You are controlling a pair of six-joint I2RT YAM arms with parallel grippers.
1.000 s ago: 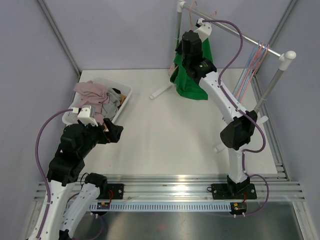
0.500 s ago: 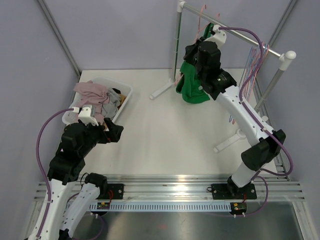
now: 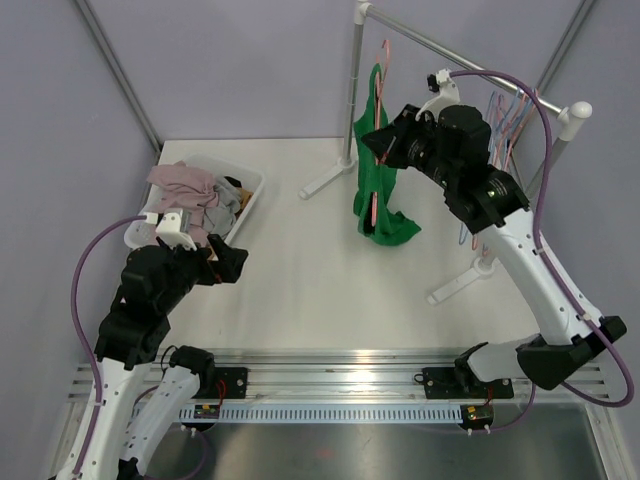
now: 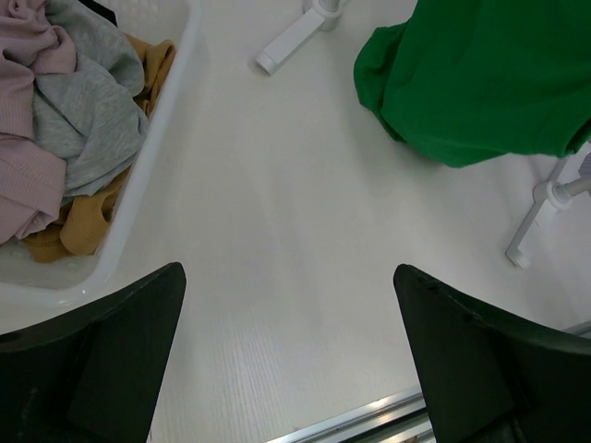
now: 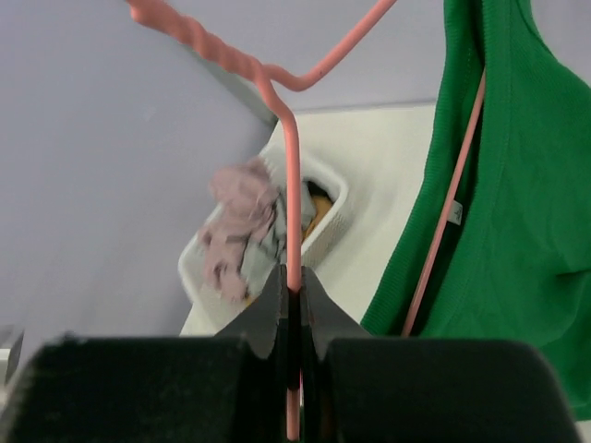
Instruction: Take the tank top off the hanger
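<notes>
My right pincer (image 5: 292, 293) clenched the pink hanger (image 5: 290, 185), green tank top (image 5: 503, 194) hanging beside it; left pincer (image 4: 288, 295) stood released, bare table (image 4: 277, 212) ahead, bin rim (image 4: 148, 157) at its left.

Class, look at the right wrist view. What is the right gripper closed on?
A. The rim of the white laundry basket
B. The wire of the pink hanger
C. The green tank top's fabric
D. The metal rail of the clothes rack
B: in the right wrist view the right gripper is shut on the thin wire of the pink hanger, while the green tank top hangs off to one side.
</notes>
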